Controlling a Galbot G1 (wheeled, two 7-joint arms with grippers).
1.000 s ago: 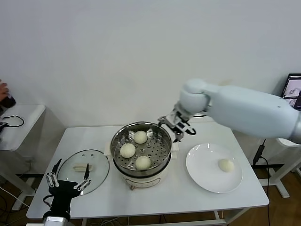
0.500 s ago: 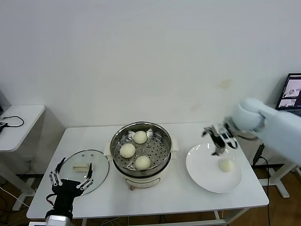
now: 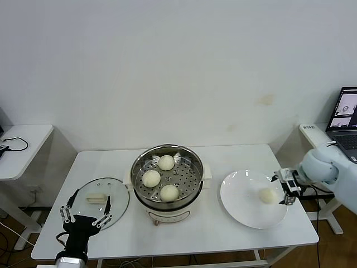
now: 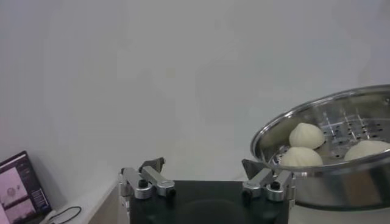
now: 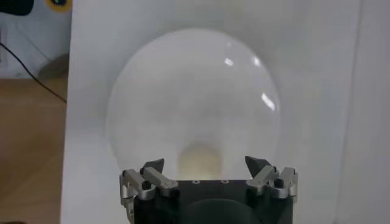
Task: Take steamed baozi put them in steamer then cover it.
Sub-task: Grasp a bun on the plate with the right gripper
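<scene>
White table point(image 3: 184, 229) | steamer point(image 3: 167, 209) at centre | glass cover point(image 3: 114, 190) flat at 9 o'clock | white plate point(image 3: 240, 206) at 3 o'clock

your right gripper point(image 3: 284, 190) has swung away from the steamer's point(image 3: 167, 176) far right rim, crossed over the plate point(image 3: 245, 209) and now sits low at its right edge, jaws spread, just beside the last baozi point(image 3: 268, 195). your left gripper point(image 3: 83, 215) has drifted a little nearer the lid point(image 3: 100, 204). the hand at the left edge is gone.
</scene>
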